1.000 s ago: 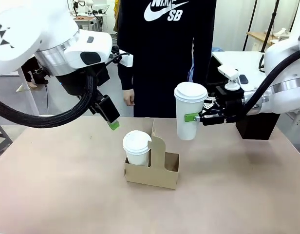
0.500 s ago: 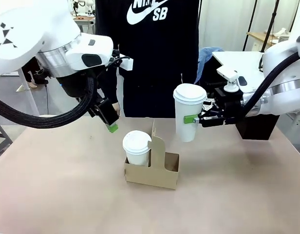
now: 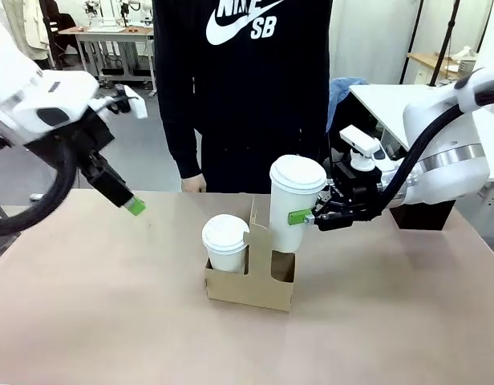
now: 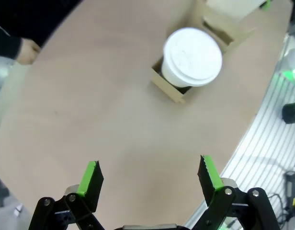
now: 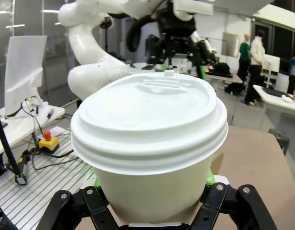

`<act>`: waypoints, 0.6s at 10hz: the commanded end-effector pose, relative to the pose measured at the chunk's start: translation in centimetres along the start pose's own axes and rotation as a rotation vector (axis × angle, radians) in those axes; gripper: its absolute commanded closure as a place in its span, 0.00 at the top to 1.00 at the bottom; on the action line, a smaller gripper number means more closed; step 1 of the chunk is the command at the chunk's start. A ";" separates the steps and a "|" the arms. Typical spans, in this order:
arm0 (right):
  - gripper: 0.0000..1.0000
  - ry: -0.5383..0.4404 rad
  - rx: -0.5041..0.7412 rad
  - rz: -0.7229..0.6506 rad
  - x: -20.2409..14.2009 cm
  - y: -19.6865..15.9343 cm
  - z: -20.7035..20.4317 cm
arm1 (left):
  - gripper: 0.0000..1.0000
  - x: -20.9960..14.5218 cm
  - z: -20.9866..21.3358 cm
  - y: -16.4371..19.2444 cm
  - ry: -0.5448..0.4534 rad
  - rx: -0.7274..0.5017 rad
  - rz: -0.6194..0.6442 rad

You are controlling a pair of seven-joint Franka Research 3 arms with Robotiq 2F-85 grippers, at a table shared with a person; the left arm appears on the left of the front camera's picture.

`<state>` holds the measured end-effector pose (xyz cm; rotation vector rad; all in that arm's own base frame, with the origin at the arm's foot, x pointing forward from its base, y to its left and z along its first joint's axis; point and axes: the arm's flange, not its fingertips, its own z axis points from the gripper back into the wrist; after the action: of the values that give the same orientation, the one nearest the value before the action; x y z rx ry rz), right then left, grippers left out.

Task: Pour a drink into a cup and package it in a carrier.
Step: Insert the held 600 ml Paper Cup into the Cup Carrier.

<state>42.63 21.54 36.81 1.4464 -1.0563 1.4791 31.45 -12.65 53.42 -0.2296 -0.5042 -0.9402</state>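
cup (image 3: pixel 293 210): tall white paper one with a lid (image 3: pixel 297 171), held upright at the free hole of the carrier (image 3: pixel 249 281); whether its base is in yet can't be told tbh
handling: probably filled, so top-heavy and sloshy; the paper wall gets dented if squeezed hard, and the lid can be popped by a bump
where to hold: mid wall, below the lid rim, which is pretty much where it's gripped
right claw (image 3: pixel 301 216): clenched on the cup's side, one green pad seen on the near wall
right arm pose: stretched in from the right, wrist roughly level so the cup is held upright
left claw (image 4: pixel 150 168): released, nothing held, fingers spread wide
left arm pose: parked off to the left above the bench (image 3: pixel 87 305), well apart from the carrier
neighbour: shorter lidded cup (image 3: pixel 225 239) is seated in the other hole, centre handle (image 3: pixel 259 237) between the two
risk: light cardboard carrier could be shoved if the base catches the rim
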 end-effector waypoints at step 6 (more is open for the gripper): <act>0.80 0.012 0.071 -0.019 -2.5 -1.4 -2.1 | 1.00 -1.1 0.4 2.8 -0.070 -0.012 -0.054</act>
<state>42.51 23.39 34.64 1.5019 -0.9955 1.4860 33.42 -9.87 53.00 -0.2566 -0.5734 -1.0034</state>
